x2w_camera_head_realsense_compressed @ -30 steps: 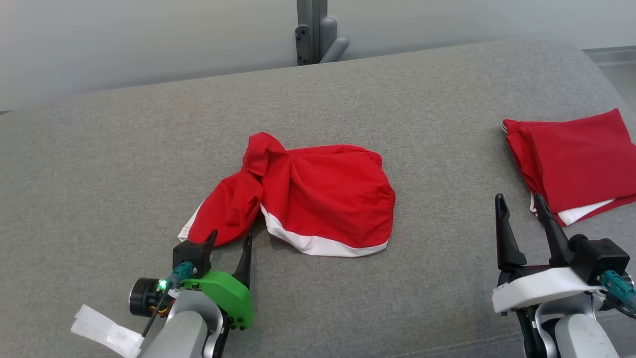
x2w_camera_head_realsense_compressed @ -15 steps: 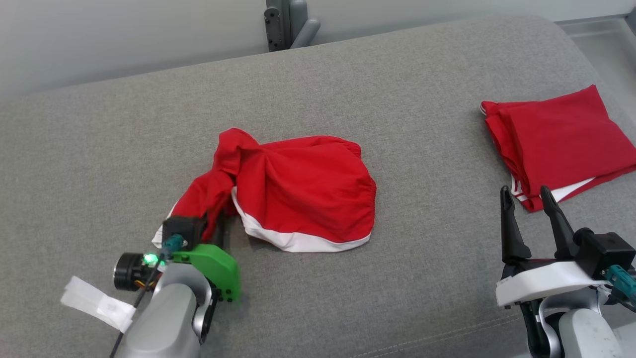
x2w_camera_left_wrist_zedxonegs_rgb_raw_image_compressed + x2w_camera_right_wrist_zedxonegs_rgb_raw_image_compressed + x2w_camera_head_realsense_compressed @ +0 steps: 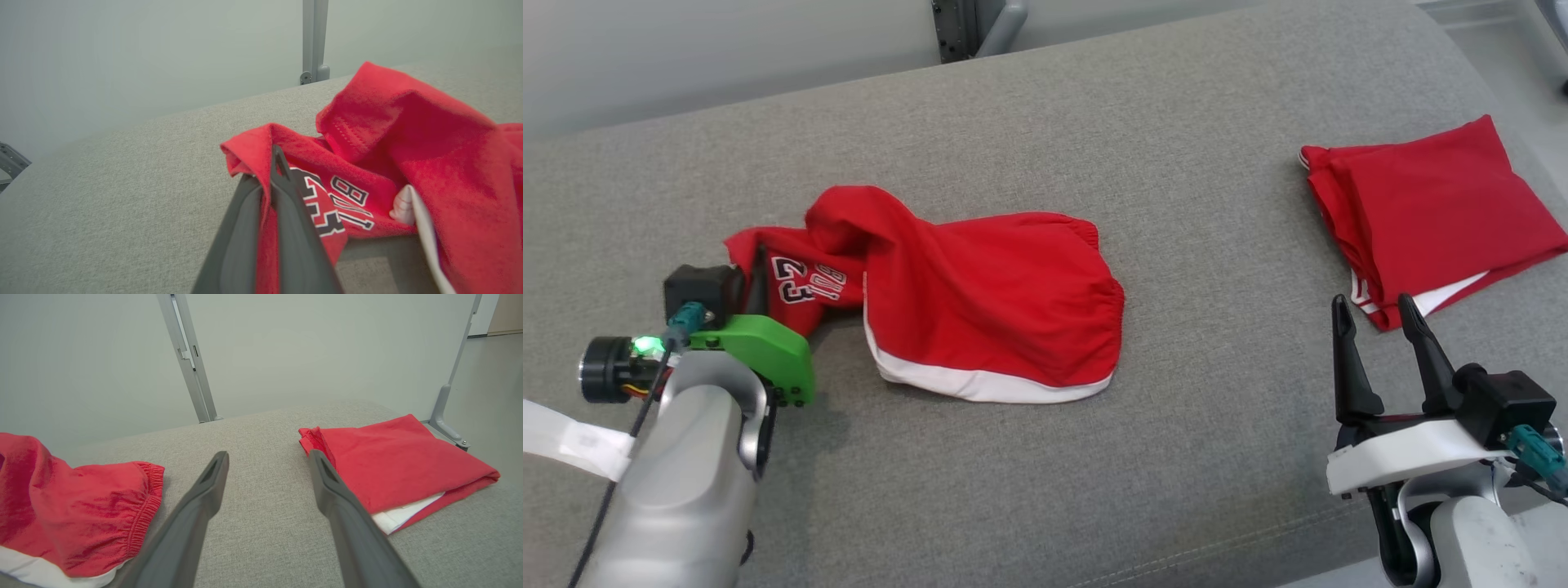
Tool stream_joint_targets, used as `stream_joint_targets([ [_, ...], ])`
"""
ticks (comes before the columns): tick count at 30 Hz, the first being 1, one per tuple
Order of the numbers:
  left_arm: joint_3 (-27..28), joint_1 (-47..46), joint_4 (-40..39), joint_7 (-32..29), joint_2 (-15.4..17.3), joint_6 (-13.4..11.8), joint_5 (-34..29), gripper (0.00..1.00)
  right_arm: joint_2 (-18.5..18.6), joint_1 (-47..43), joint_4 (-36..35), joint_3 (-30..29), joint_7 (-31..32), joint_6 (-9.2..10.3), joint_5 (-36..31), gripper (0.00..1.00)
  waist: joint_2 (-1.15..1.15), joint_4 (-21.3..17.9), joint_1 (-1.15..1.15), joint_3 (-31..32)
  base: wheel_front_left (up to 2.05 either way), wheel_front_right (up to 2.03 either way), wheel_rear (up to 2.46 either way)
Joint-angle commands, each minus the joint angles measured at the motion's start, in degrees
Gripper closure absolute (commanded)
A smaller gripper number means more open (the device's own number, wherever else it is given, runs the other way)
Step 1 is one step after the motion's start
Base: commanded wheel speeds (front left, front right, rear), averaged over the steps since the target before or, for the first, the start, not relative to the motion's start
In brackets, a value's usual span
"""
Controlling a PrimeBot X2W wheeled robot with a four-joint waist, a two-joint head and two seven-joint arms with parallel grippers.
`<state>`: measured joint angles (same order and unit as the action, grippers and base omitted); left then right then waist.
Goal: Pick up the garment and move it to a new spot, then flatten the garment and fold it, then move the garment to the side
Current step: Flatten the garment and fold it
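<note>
Pick-up step: clamping left edge of crumpled red white-trimmed fabric shorts (image 3: pixel 996 310) in left gripper (image 3: pixel 265 169); right gripper (image 3: pixel 1372 304) apart, idle near right. Next: lifting clear.

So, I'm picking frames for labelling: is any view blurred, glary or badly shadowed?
Head view: even light, sharp, soft shadow under the garment. Left wrist view: left gripper close and soft, print readable. Right wrist view: no glare, right gripper soft near the bottom edge.

Grey cushion (image 3: pixel 1176 204): crumpled garment (image 3: pixel 996 310), folded red cloth (image 3: pixel 1429 204)
</note>
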<state>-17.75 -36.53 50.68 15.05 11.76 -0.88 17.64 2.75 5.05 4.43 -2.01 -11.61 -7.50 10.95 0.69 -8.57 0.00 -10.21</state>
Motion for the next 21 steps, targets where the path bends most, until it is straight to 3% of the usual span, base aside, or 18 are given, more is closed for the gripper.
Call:
stream_joint_targets([
  [1,0.6,-1.7,1.2,0.1,1.2,-0.5,-0.4,1.00,0.1,0.7,-0.1,0.2,0.0,0.03,-0.1,0.00,-0.69,-1.3,0.00,-1.3,0.00,0.00,0.00],
  [2,0.9,-3.1,3.3,0.1,1.9,-1.1,-1.0,0.00,0.2,0.9,-0.2,0.3,0.0,0.03,-0.1,0.00,-0.69,-2.0,0.00,-1.9,0.00,0.00,0.00],
  [12,3.4,-1.7,2.8,0.1,1.4,-1.5,-1.3,0.00,0.1,0.0,0.5,-0.7,-0.7,0.03,-0.1,0.00,-0.69,-1.8,0.00,-1.9,0.00,0.00,0.00],
  [21,4.7,9.4,-7.6,0.1,-3.6,0.2,-2.7,0.00,0.2,-1.2,1.4,-0.4,-0.6,0.04,0.3,0.00,-0.69,2.5,0.00,2.0,0.00,0.00,0.00],
])
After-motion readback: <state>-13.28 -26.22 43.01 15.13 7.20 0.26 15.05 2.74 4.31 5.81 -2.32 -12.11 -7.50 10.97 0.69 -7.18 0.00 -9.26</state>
